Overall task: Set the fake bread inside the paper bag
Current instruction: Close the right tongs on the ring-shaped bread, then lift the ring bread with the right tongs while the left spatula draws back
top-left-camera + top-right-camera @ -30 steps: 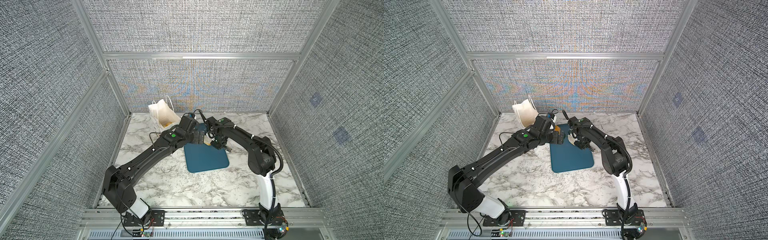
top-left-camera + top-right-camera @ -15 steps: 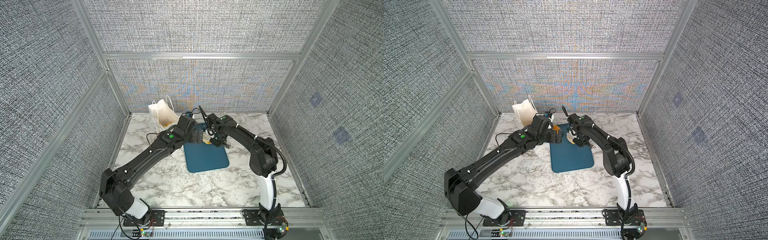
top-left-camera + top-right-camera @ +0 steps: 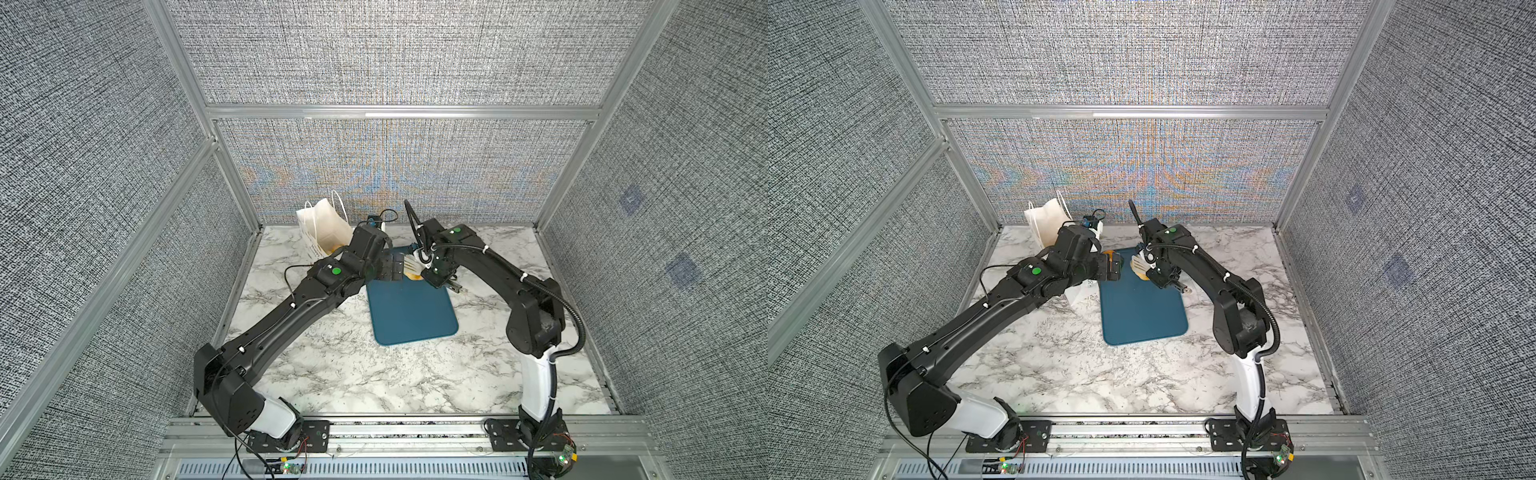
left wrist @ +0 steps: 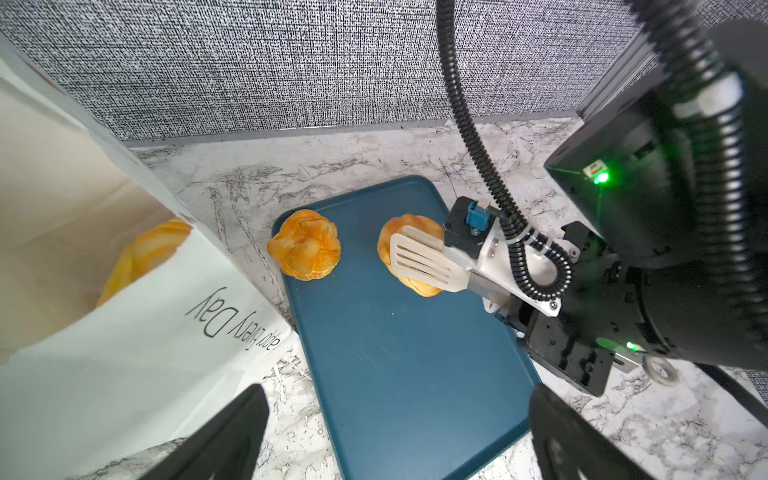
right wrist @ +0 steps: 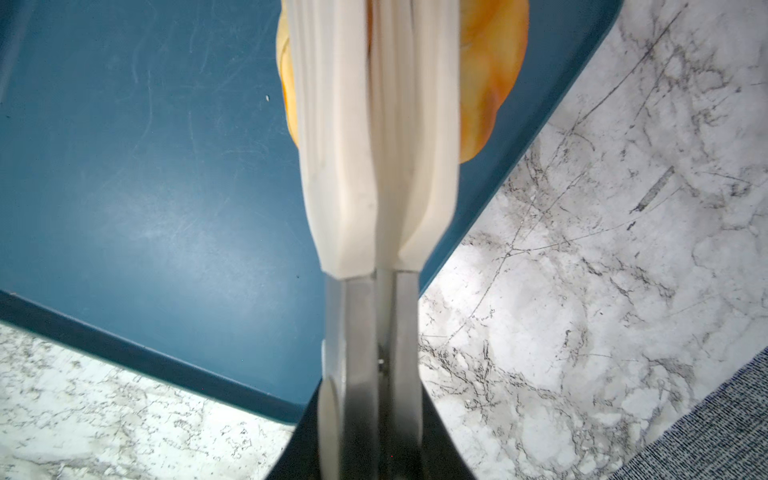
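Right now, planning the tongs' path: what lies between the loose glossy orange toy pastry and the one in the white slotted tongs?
Only bare dark-teal tray, in the left wrist view; loose pastry and tongs stand apart.

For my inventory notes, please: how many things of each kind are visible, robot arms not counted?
Glossy golden-orange toy pastries: 3
White slotted tongs: 1
Flat dark-teal tray: 1
White paper carrier bag: 1
Total: 6
More pastries may lie hidden inside the bag.
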Motion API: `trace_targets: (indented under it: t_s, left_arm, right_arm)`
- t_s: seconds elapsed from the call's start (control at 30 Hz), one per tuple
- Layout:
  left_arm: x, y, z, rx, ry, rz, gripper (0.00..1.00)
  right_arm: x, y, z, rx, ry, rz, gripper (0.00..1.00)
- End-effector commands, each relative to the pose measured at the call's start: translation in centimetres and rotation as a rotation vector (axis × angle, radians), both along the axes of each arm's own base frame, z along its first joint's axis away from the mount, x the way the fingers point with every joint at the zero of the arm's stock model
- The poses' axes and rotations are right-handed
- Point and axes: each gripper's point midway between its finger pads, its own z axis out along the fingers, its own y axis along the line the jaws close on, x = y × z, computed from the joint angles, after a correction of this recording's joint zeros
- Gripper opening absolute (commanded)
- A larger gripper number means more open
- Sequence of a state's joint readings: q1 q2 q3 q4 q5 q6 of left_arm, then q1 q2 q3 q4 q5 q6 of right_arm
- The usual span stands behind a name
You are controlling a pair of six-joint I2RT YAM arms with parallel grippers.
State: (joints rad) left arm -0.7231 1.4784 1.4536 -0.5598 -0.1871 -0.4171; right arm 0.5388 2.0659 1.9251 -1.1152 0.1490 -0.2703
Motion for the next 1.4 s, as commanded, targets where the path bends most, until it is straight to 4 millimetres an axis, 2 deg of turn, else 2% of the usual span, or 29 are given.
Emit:
trace_targets:
  t_s: [0.0, 0.33, 0.63, 1.07, 1.37]
  left_arm:
    - [0.0, 0.6, 0.7, 0.017, -0.017, 0.009, 0.99]
    - [-0.2, 1.1, 2.2, 0.030, -0.036, -0.003, 0.99]
    - [-0.4, 1.9, 4.7, 0.011, -0.081, -0.008, 0.99]
    - [-0.6, 4.3, 7.8, 0.012, -0.142, 0.028, 0.99]
    - [-0.6, 6.2, 9.8, -0.001, -0.205, 0.078, 0.99]
  right_arm:
    - [0.1, 0.6, 1.0, 0.041, -0.015, 0.001, 0.26]
    - [0.6, 1.8, 4.7, 0.149, -0.079, -0.007, 0.26]
    - [1.1, 2.5, 8.9, 0.223, -0.162, -0.002, 0.26]
    - [0.9, 4.6, 13.8, 0.362, -0.261, 0.046, 0.26]
    - [0.7, 6.3, 18.1, 0.474, -0.335, 0.094, 0.26]
